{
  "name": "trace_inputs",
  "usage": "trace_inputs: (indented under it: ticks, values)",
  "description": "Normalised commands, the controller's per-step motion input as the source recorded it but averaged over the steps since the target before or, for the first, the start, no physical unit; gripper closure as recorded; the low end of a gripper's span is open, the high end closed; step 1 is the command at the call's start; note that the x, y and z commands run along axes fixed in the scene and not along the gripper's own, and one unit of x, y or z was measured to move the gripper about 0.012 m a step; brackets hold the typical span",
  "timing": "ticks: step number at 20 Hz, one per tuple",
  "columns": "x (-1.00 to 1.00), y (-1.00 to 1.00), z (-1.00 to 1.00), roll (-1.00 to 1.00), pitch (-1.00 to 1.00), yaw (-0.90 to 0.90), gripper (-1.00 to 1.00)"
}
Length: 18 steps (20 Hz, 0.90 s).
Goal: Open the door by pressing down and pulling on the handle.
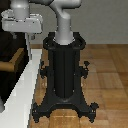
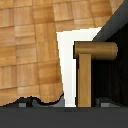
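The door [image 1: 7,47] is a dark panel at the exterior view's left, set in a white frame [image 1: 25,85]. The brown handle [image 1: 14,61] juts from the panel. My gripper [image 1: 22,42] hangs above the handle and a little toward the exterior view's right, apart from it, with its thin fingers spread and nothing between them. In the wrist view the handle [image 2: 95,50] shows as a wooden bar with a bent arm, lying over the dark door [image 2: 119,75] and the white frame [image 2: 67,65]. My fingertips are not clearly seen there.
The black robot pedestal [image 1: 64,75] stands in the middle on a wooden floor [image 1: 107,75], close beside the white frame. The grey arm [image 1: 62,22] reaches from its top toward the door.
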Motion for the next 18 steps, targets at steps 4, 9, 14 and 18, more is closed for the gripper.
trace_inputs:
  ticks: [4,9,14,18]
  values:
    - [0.00,-0.50,0.00,0.00,0.00,-0.08,-1.00]
    - [0.40,0.00,0.00,0.00,0.00,0.00,-1.00]
    - [0.20,-0.20,0.00,0.00,0.00,0.00,-1.00]
    - [0.00,-0.25,0.00,0.00,0.00,0.00,-1.00]
